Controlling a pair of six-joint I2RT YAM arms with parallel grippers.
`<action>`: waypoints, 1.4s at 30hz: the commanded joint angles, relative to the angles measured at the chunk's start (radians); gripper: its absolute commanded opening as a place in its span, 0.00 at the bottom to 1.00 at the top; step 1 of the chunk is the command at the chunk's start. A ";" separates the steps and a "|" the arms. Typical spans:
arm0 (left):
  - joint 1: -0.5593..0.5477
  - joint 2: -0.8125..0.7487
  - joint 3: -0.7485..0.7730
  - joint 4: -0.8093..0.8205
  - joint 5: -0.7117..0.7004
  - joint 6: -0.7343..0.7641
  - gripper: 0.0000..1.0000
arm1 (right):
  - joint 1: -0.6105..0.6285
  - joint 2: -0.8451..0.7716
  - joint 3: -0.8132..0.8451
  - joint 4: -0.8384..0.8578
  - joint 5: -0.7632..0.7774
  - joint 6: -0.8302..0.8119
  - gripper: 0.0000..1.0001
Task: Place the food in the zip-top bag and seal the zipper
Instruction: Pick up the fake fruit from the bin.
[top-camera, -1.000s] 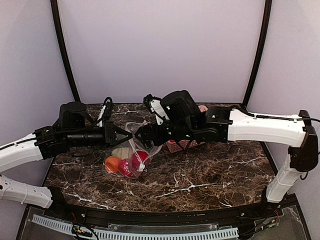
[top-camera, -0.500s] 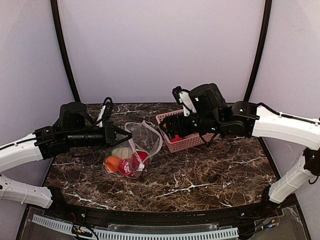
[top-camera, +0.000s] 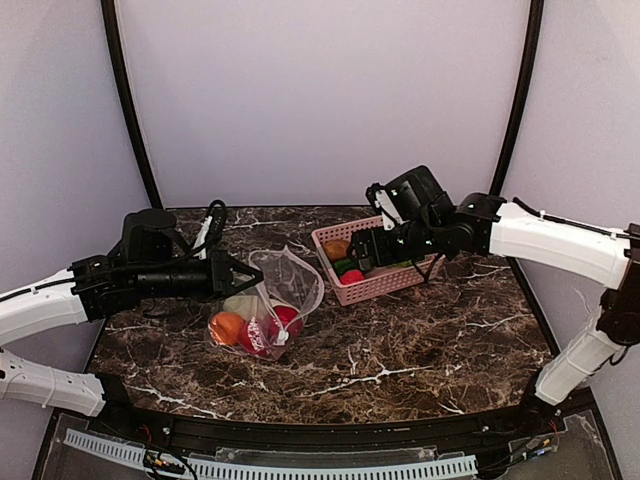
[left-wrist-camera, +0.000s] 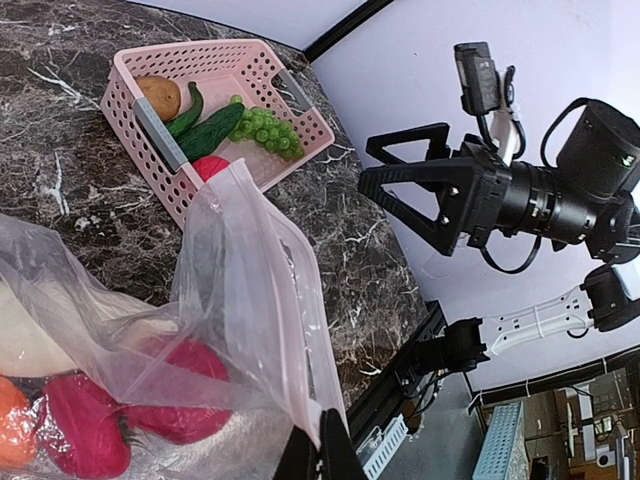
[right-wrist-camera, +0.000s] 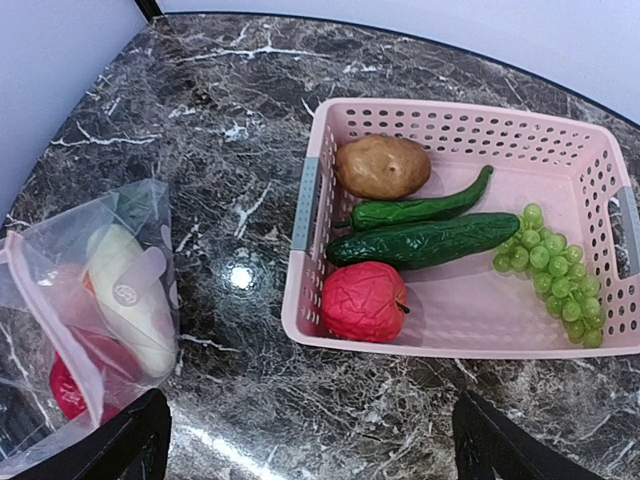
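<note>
The clear zip-top bag (top-camera: 283, 287) lies left of centre with an orange fruit (top-camera: 224, 327), red pieces (top-camera: 262, 335) and a cream-white vegetable (top-camera: 240, 304) inside. My left gripper (top-camera: 247, 272) is shut on the bag's mouth edge and holds it up. In the left wrist view the pinkish zipper strip (left-wrist-camera: 287, 340) runs down the bag (left-wrist-camera: 225, 280) into my left gripper (left-wrist-camera: 320, 455). My right gripper (top-camera: 352, 262) hangs open and empty over the pink basket (top-camera: 385, 289). In the right wrist view my right gripper (right-wrist-camera: 312, 450) is spread wide above the table near the basket's front wall (right-wrist-camera: 440, 340).
The basket (right-wrist-camera: 311, 190) holds a potato (right-wrist-camera: 382, 166), two green cucumbers (right-wrist-camera: 425, 240), green grapes (right-wrist-camera: 555, 270) and a red fruit (right-wrist-camera: 363, 300). The bag (right-wrist-camera: 100, 300) lies left of it. Walls and black posts close in the back and both sides.
My right arm has drawn back to the right, from the bag's mouth to above the pink basket, still open. The left gripper keeps its hold on the bag.
</note>
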 joint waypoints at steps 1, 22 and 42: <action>0.006 -0.016 -0.004 -0.025 -0.014 0.024 0.01 | -0.048 0.066 0.043 -0.036 -0.052 -0.025 0.96; 0.019 -0.012 0.025 -0.103 -0.019 0.063 0.01 | -0.199 0.459 0.305 -0.131 -0.220 -0.138 0.89; 0.028 0.020 0.026 -0.089 0.001 0.052 0.01 | -0.202 0.643 0.383 -0.195 -0.245 -0.148 0.88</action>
